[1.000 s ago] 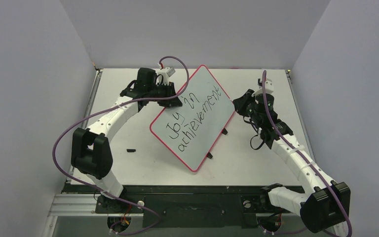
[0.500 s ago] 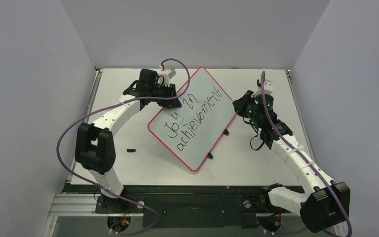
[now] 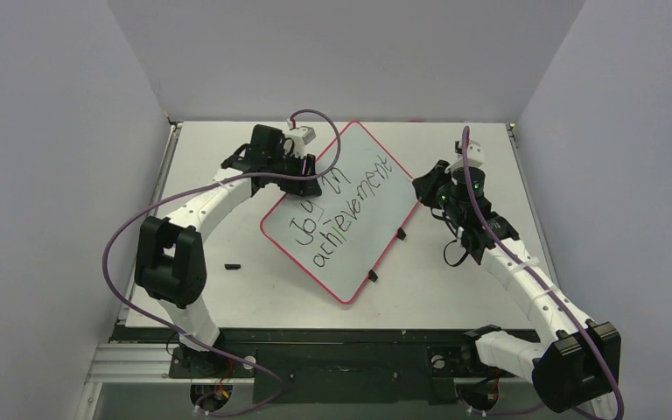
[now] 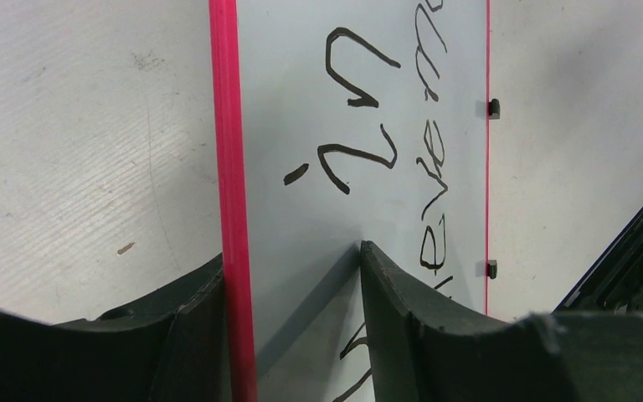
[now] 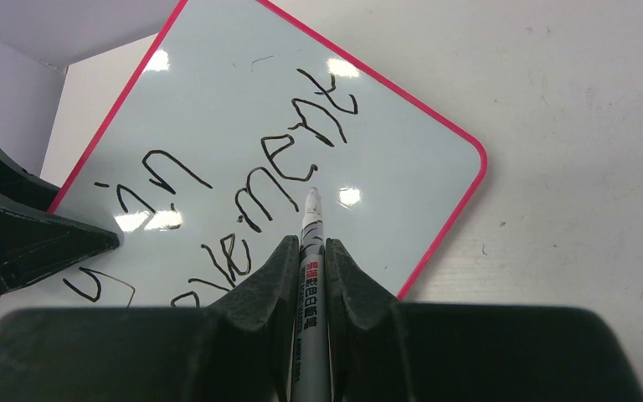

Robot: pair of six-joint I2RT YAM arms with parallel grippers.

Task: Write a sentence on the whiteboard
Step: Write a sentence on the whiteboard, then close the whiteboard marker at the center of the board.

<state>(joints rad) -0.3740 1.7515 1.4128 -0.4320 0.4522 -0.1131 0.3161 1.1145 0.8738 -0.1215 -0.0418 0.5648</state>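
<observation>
The whiteboard (image 3: 350,232) lies at an angle in the middle of the table, pale with a thin red rim. On it the sentence (image 3: 343,210) reads "Joy in achievement" in black, in two lines. My left gripper (image 3: 309,178) is at the board's upper left edge. In the left wrist view the left gripper (image 4: 291,254) stands open astride the red rim (image 4: 228,151), one finger outside the rim and the other over the board's face. My right gripper (image 5: 310,243) is shut on a white marker (image 5: 311,213), whose tip points at the word "achievement" (image 5: 289,167).
A small black piece (image 3: 233,265) lies on the table left of the board. Two black clips (image 3: 400,234) stick out from the board's lower right edge. Grey walls close in the table on three sides.
My left gripper's jaws have spread apart on the board's edge, and the board has shifted slightly left and down. The right arm and the marker have hardly moved.
</observation>
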